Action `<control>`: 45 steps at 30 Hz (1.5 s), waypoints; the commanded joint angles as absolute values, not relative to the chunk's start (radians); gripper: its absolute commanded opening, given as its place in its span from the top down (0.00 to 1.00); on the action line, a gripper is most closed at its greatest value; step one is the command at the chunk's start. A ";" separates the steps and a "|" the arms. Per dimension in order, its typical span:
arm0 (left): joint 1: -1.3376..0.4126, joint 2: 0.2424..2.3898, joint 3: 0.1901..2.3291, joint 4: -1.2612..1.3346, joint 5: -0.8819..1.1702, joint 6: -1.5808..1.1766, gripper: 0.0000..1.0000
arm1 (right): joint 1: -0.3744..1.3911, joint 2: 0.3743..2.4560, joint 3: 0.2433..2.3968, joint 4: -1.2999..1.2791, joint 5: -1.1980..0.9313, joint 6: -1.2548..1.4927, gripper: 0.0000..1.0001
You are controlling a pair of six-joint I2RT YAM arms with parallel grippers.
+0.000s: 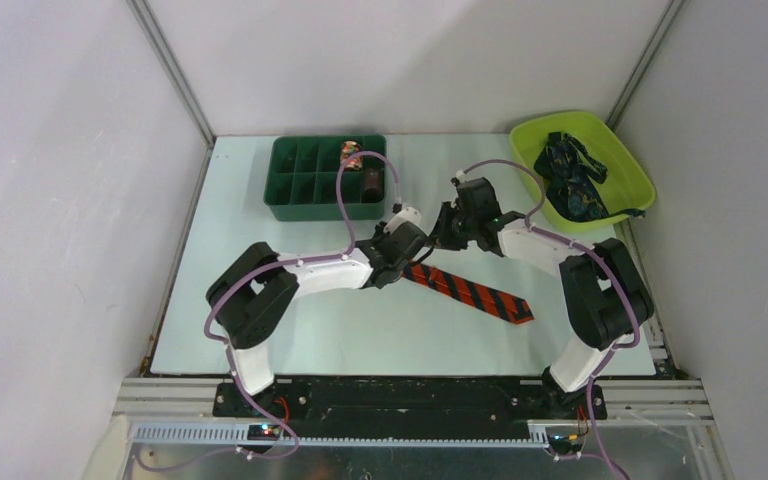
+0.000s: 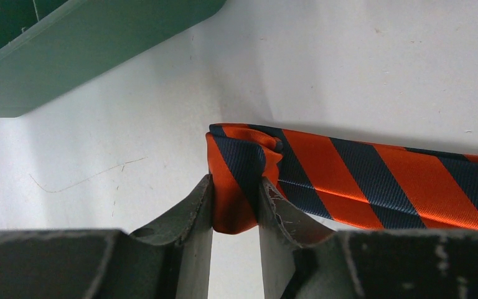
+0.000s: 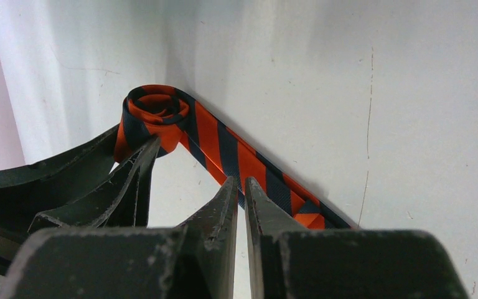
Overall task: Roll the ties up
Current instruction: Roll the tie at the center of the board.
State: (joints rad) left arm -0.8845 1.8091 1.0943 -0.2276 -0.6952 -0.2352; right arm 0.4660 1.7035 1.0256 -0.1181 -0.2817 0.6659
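Red-orange striped tie [image 1: 470, 292] lies mid-tabletop [image 1: 290, 330], its narrow end coiled a turn or two and most of the strip flat. Left gripper [image 2: 236, 208] pinches the small coil. Right gripper [image 3: 241, 187] is pressed nearly together over the strip, its contact with the fabric unclear. Navy ties [image 1: 572, 180] lie heaped and unrolled in the lime bin [image 1: 628, 162], so I judge most of the rolling is left.

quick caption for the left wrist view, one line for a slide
Left fingers pinch the rolled end of the striped tie lying on the white table.
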 commanded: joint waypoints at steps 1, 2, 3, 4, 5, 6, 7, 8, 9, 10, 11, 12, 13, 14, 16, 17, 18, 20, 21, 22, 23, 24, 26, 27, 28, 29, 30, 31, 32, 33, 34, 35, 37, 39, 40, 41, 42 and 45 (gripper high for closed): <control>-0.901 1.819 1.135 -0.242 -0.695 -0.243 0.66 | 0.457 1.655 1.028 -0.094 -0.272 0.670 0.89; -0.903 1.821 1.136 -0.242 -0.689 -0.244 0.66 | 0.456 1.655 1.027 -0.094 -0.272 0.669 0.89; -0.905 1.823 1.137 -0.242 -0.687 -0.244 0.66 | 0.456 1.655 1.028 -0.095 -0.273 0.668 0.89; -0.907 1.824 1.138 -0.245 -0.684 -0.244 0.66 | 0.456 1.656 1.028 -0.096 -0.273 0.668 0.89; -0.909 1.827 1.138 -0.245 -0.682 -0.244 0.66 | 0.455 1.656 1.027 -0.098 -0.273 0.667 0.89; -0.910 1.829 1.138 -0.245 -0.677 -0.245 0.66 | 0.455 1.657 1.027 -0.100 -0.273 0.667 0.89; -0.914 1.830 1.139 -0.245 -0.675 -0.245 0.66 | 0.455 1.657 1.023 -0.094 -0.275 0.668 0.89; -0.915 1.832 1.140 -0.246 -0.670 -0.245 0.66 | 0.455 1.656 1.021 -0.092 -0.276 0.669 0.89; -0.917 1.835 1.141 -0.247 -0.667 -0.245 0.66 | 0.454 1.656 1.017 -0.085 -0.278 0.672 0.89; -0.919 1.836 1.141 -0.248 -0.661 -0.244 0.66 | 0.454 1.656 1.015 -0.085 -0.279 0.673 0.89; -0.920 1.838 1.141 -0.247 -0.658 -0.244 0.66 | 0.454 1.655 1.013 -0.085 -0.279 0.673 0.89; -0.921 1.840 1.141 -0.247 -0.652 -0.244 0.66 | 0.453 1.654 1.012 -0.085 -0.278 0.673 0.89; -0.922 1.841 1.141 -0.247 -0.644 -0.244 0.66 | 0.452 1.652 1.010 -0.083 -0.278 0.673 0.89; -0.922 1.843 1.141 -0.247 -0.640 -0.245 0.65 | 0.451 1.651 1.010 -0.082 -0.278 0.673 0.89; -0.923 1.846 1.141 -0.247 -0.632 -0.245 0.65 | 0.448 1.649 1.007 -0.084 -0.277 0.672 0.89; -0.925 1.847 1.141 -0.247 -0.627 -0.245 0.65 | 0.447 1.648 1.007 -0.084 -0.276 0.672 0.89; -0.926 1.846 1.141 -0.248 -0.624 -0.245 0.64 | 0.447 1.647 1.006 -0.084 -0.276 0.672 0.89; -0.927 1.847 1.141 -0.247 -0.620 -0.245 0.64 | 0.446 1.647 1.004 -0.082 -0.277 0.673 0.89; -0.928 1.848 1.139 -0.247 -0.616 -0.244 0.64 | 0.446 1.648 1.003 -0.082 -0.278 0.673 0.89; -0.929 1.848 1.139 -0.247 -0.613 -0.243 0.63 | 0.446 1.648 1.003 -0.081 -0.280 0.673 0.89; -0.929 1.848 1.138 -0.246 -0.607 -0.241 0.63 | 0.446 1.649 1.003 -0.080 -0.280 0.674 0.89; -0.930 1.847 1.137 -0.246 -0.597 -0.240 0.62 | 0.446 1.650 1.003 -0.080 -0.281 0.675 0.89; -0.930 1.845 1.134 -0.243 -0.581 -0.241 0.60 | 0.446 1.650 1.003 -0.081 -0.281 0.673 0.89; -0.930 1.842 1.132 -0.239 -0.574 -0.243 0.58 | 0.446 1.650 1.003 -0.082 -0.281 0.673 0.89; -0.931 1.841 1.130 -0.237 -0.560 -0.243 0.57 | 0.446 1.650 1.003 -0.082 -0.281 0.673 0.89; -0.930 1.838 1.127 -0.234 -0.552 -0.245 0.55 | 0.446 1.650 1.003 -0.082 -0.281 0.673 0.89; -0.930 1.836 1.127 -0.232 -0.538 -0.246 0.53 | 0.446 1.651 1.003 -0.082 -0.281 0.673 0.89; -0.930 1.834 1.126 -0.232 -0.530 -0.249 0.51 | 0.446 1.651 1.002 -0.080 -0.282 0.674 0.89; -0.930 1.833 1.126 -0.228 -0.516 -0.250 0.50 | 0.446 1.652 1.003 -0.080 -0.282 0.674 0.89; -0.930 1.831 1.125 -0.227 -0.509 -0.251 0.49 | 0.446 1.653 1.003 -0.080 -0.283 0.674 0.88; -0.930 1.830 1.126 -0.224 -0.498 -0.253 0.48 | 0.446 1.654 1.003 -0.079 -0.283 0.673 0.89; -0.930 1.830 1.126 -0.223 -0.492 -0.254 0.47 | 0.446 1.654 1.003 -0.080 -0.284 0.673 0.89; -0.930 1.831 1.128 -0.221 -0.477 -0.255 0.45 | 0.446 1.655 1.003 -0.079 -0.283 0.673 0.89; -0.930 1.830 1.130 -0.217 -0.463 -0.256 0.44 | 0.446 1.656 1.003 -0.081 -0.284 0.673 0.89; -0.930 1.830 1.130 -0.216 -0.454 -0.256 0.43 | 0.445 1.656 1.002 -0.080 -0.285 0.673 0.89; -0.930 1.830 1.131 -0.215 -0.447 -0.256 0.42 | 0.446 1.656 1.001 -0.080 -0.285 0.673 0.89; -0.930 1.831 1.132 -0.215 -0.444 -0.257 0.42 | 0.446 1.655 1.001 -0.080 -0.285 0.672 0.89; -0.930 1.828 1.129 -0.214 -0.425 -0.259 0.39 | 0.444 1.655 1.002 -0.081 -0.284 0.672 0.89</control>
State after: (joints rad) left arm -0.9237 1.8309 1.1110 -0.2302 -0.4889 -0.2363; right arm 0.4496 1.6901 1.0027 -0.1120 -0.2836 0.6666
